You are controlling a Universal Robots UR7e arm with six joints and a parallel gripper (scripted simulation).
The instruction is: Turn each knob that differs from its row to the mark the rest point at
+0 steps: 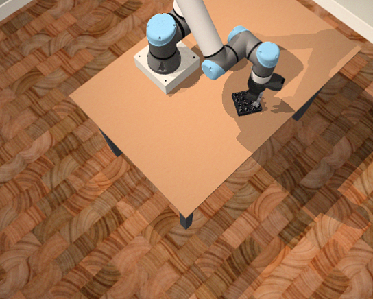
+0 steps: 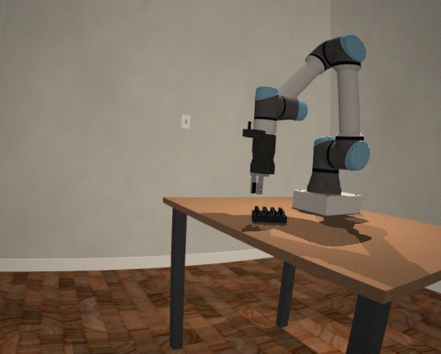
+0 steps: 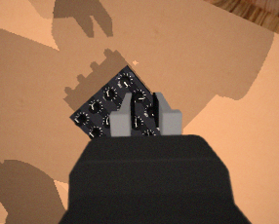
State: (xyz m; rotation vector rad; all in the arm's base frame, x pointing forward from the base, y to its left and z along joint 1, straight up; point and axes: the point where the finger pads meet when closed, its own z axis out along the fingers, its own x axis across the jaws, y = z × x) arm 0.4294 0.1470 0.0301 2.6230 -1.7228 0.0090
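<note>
My two grey metal fingers (image 1: 258, 99) (image 2: 256, 184) stand partway apart with nothing between them, above the black square knob box (image 1: 240, 112) (image 2: 269, 219) (image 3: 115, 81), which sits on the orange-brown wooden table (image 1: 153, 136) (image 2: 344, 249) (image 3: 205, 63). If I descend misaligned, a fingertip could land on a knob's top or nudge a neighbour off its mark; gripping off-centre might drag the box.

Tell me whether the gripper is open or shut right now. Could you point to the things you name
Open, partway: the gripper (image 1: 256, 104) (image 2: 256, 193) (image 3: 143, 103) shows a gap between its fingers with nothing held in it, above the knob box (image 1: 239, 113) (image 2: 269, 218) (image 3: 88, 124).
</note>
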